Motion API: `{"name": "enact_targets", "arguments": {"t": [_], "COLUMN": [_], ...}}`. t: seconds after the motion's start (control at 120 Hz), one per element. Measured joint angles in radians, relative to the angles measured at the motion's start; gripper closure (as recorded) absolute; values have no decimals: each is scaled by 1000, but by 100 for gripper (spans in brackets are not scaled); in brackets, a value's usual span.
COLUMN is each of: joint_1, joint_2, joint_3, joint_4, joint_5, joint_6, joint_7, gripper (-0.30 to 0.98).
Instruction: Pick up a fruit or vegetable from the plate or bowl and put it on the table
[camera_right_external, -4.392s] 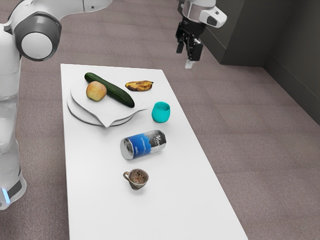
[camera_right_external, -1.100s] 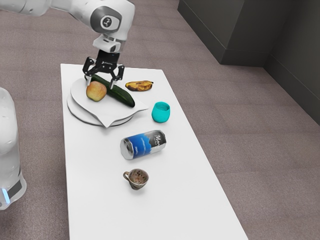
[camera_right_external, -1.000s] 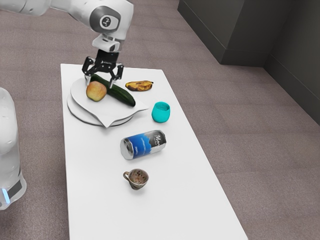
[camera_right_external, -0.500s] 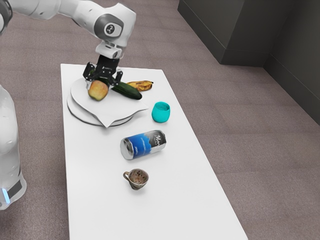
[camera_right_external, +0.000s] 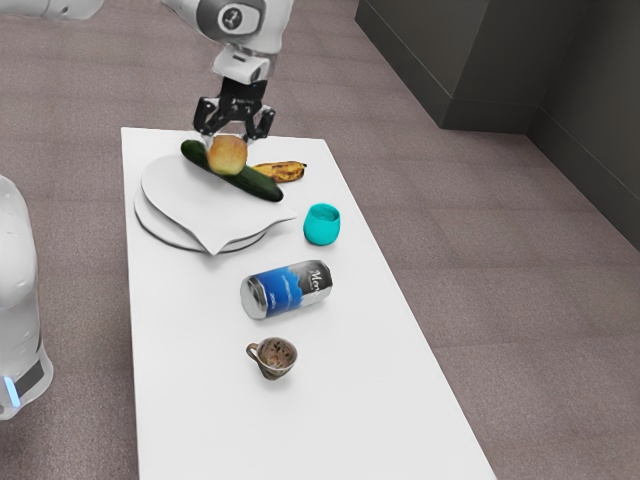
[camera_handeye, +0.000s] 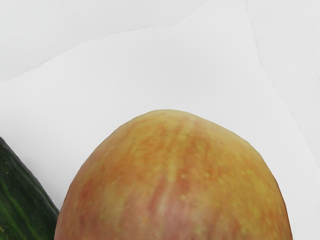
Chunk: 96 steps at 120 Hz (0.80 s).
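Nearest me on the white table (camera_right_external: 300, 420) stands a small patterned mug (camera_right_external: 275, 357), its handle toward the exterior view's left. Just beyond it a blue and silver can (camera_right_external: 288, 289) lies on its side. Farther on, toward the exterior view's right, there's a teal cup (camera_right_external: 322, 226), upright near the table's edge. To its left sits the pointed white plate (camera_right_external: 200, 215), with a dark cucumber (camera_right_external: 262, 185) slanting along its far side. Behind the cucumber's right end I can see part of a browned banana (camera_right_external: 290, 172). At the plate's far side is the apple (camera_right_external: 228, 157), pinched between both fingers of the black gripper (camera_right_external: 229, 142); whether its underside touches the cucumber, I can't tell from here.
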Motion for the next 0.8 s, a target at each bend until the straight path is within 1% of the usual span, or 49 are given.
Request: {"name": "enact_targets", "arguments": {"t": [0.1,0.275,0.525,0.658,0.8], "joint_1": [0,-2,-4,-5,-7], "joint_2": [-8,-6,-1,11,33], "joint_3": [-98,-290,-546,-689,-785], "joint_4": [61,121,179,219,251], "joint_5": [-26,-114,-242,-294,-325], "joint_6": [-41,-77,-84,-65,-36], "joint_7": [-31,-78,-140,-177,-219], "gripper": [47,48,47,48,48]}}
